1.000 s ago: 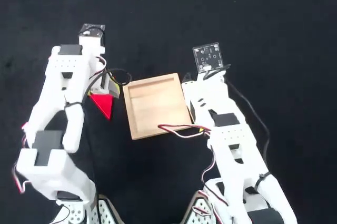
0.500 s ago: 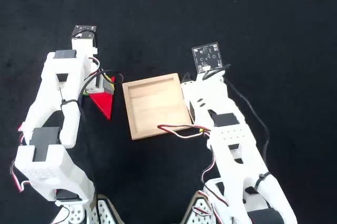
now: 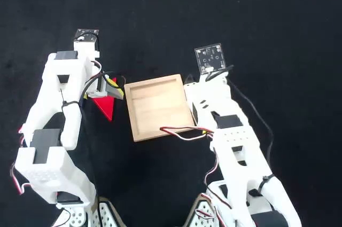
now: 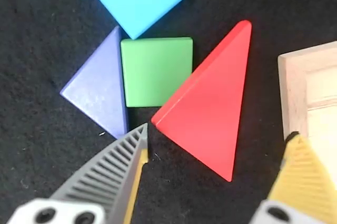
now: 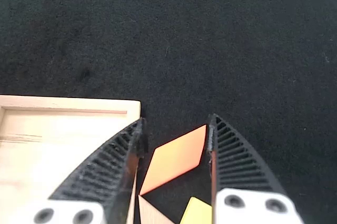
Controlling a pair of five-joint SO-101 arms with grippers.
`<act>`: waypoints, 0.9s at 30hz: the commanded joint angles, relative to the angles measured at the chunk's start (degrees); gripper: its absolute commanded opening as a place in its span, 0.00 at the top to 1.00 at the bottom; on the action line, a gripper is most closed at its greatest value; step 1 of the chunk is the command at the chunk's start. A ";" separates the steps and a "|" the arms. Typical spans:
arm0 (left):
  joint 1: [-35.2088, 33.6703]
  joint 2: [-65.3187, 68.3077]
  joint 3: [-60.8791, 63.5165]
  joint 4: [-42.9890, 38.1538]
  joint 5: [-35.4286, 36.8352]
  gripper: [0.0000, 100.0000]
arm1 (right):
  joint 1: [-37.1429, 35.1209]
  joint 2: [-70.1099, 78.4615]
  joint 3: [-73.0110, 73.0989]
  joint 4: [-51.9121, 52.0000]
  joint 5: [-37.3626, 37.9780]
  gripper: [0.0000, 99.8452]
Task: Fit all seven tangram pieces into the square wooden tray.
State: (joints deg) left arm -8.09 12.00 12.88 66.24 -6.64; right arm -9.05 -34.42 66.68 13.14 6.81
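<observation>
Black cloth, red triangle between spread left tool

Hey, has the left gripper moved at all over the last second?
Yes. In the high view the left gripper has opened wider; the wooden tray stayed put.

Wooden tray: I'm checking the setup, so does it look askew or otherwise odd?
The wooden tray lies slightly skewed on the table, and empty. The red triangle and green square lie outside on one side, the orange parallelogram on the other. No damage shows.
</observation>
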 commanded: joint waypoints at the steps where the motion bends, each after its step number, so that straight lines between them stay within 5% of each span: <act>1: -0.22 -0.26 -0.31 -0.97 -0.35 0.61 | -0.53 0.48 -0.22 -1.23 -0.09 0.81; 8: 1.27 -0.26 6.64 -10.29 -0.35 0.61 | -0.53 0.48 -0.22 -1.23 -0.09 0.81; 19: 1.27 -0.35 7.16 -10.73 -0.44 0.61 | -0.53 0.48 -0.22 -1.23 -0.09 0.81; 27: 1.19 -0.26 7.60 -10.81 -6.77 0.67 | -0.53 0.48 -0.22 -1.23 -0.09 0.81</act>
State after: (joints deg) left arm -7.03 12.00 20.62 56.13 -10.77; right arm -9.05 -34.42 66.68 13.14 6.81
